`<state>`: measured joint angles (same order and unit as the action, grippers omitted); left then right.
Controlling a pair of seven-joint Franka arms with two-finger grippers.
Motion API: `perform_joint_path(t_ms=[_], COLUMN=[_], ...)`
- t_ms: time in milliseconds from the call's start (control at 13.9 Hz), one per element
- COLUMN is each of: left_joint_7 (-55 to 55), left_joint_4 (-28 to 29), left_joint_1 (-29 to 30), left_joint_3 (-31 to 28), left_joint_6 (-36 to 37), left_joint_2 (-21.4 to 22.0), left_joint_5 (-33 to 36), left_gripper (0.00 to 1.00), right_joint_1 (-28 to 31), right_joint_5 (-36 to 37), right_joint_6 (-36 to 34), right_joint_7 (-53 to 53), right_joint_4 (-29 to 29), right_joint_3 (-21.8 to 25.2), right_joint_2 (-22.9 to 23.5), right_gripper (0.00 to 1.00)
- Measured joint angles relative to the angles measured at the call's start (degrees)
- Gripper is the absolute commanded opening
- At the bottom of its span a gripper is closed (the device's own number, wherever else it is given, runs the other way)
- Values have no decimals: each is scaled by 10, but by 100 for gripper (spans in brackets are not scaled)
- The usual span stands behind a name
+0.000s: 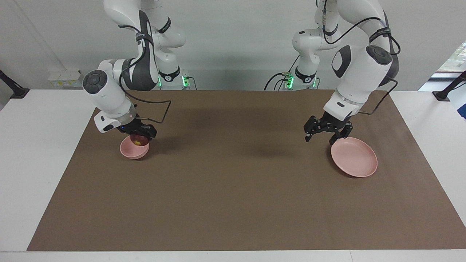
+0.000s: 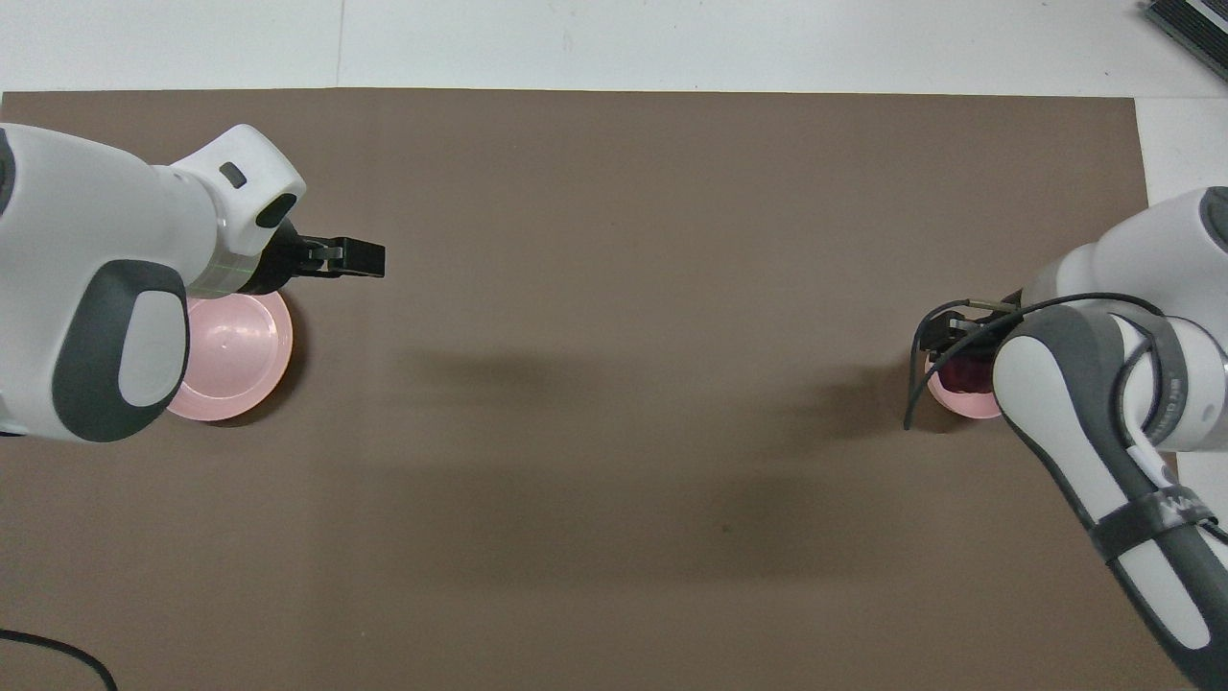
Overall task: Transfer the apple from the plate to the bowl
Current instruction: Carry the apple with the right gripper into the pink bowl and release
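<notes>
1. A sheet of matte brown paper (image 1: 233,189) covers most of a smooth white table (image 1: 40,174); the paper lies flat, with a few soft shadows on it.
2. The small deep round pale pink bowl (image 1: 134,150) stands on the paper toward the right arm's end of the table; its wall looks smooth and slightly glossy; in the overhead view only a sliver of it (image 2: 964,408) shows beside the arm's white shell.
3. The small round dark red apple (image 1: 138,139) with a yellowish patch is held in the right gripper, above the bowl; from above just a dark red edge of it (image 2: 962,376) shows.
4. The right gripper (image 1: 140,135), black and angular on a white wrist, is right over the bowl with its fingers pinched tight on the apple; a thin black cable loops from the wrist.
5. The wide flat round pale pink plate (image 1: 355,157) with a shallow raised rim lies toward the left arm's end of the table, well apart from the bowl; nothing lies on it; from above its smooth face (image 2: 235,350) shows faint moulded rings.
6. The left gripper (image 1: 327,134) hangs high beside the plate, fingers spread wide and gripping nothing; in the overhead view it (image 2: 355,257) points toward the middle of the table.
</notes>
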<state>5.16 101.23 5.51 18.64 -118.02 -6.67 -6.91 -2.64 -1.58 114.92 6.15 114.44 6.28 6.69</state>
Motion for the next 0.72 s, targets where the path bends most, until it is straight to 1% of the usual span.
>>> perform_joint_path(t_ms=[216, 359, 647, 719], left_joint_7=[-2, -2, -2, -2], left_joint_4=[-71, -103, -133, -140], left_joint_1=[25, 26, 25, 24], left_joint_3=[0, 1, 3, 3], left_joint_6=[93, 127, 172, 188], left_joint_2=[3, 7, 7, 8], left_joint_5=[32, 47, 52, 53], left_gripper=[100, 100, 100, 100], right_joint_1=[20, 20, 22, 24], right_joint_5=[19, 20, 21, 22], right_joint_6=[71, 80, 86, 90], right_joint_7=[-11, -11, -12, -15], right_joint_4=[25, 29, 46, 49], right_joint_3=[0, -1, -2, -2], right_joint_2=[1, 3, 12, 13], right_gripper=[0, 0, 0, 3])
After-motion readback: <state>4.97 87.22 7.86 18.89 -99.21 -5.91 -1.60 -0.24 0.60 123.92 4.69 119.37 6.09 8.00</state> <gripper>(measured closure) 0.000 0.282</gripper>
